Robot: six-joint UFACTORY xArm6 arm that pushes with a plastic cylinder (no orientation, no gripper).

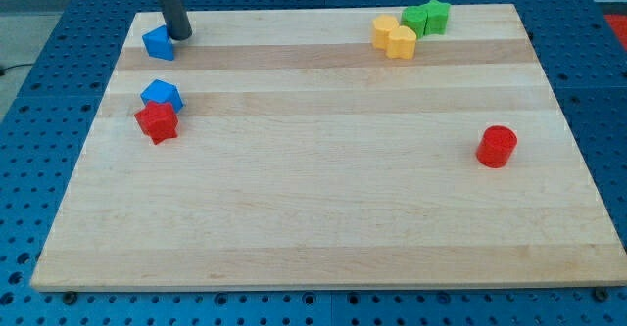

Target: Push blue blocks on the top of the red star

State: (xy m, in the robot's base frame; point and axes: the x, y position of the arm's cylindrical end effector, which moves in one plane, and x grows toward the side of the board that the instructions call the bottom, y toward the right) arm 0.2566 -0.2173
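camera view:
my tip (pixel 181 35): bare rod, nothing held; touching upper blue block (pixel 158 43) on its upper-right side.
red star (pixel 156 122): view's left, lower blue block (pixel 162 95) already touching its top.
push line: star lies straight down-view from upper blue block.

- My tip (pixel 180 36) touches a blue block (pixel 158 43), at its 2 o'clock.
- Second blue block (pixel 162 95) touches the red star (pixel 157 122), at its 12 o'clock.
- Red cylinder (pixel 497 147) lies far toward 3 o'clock.
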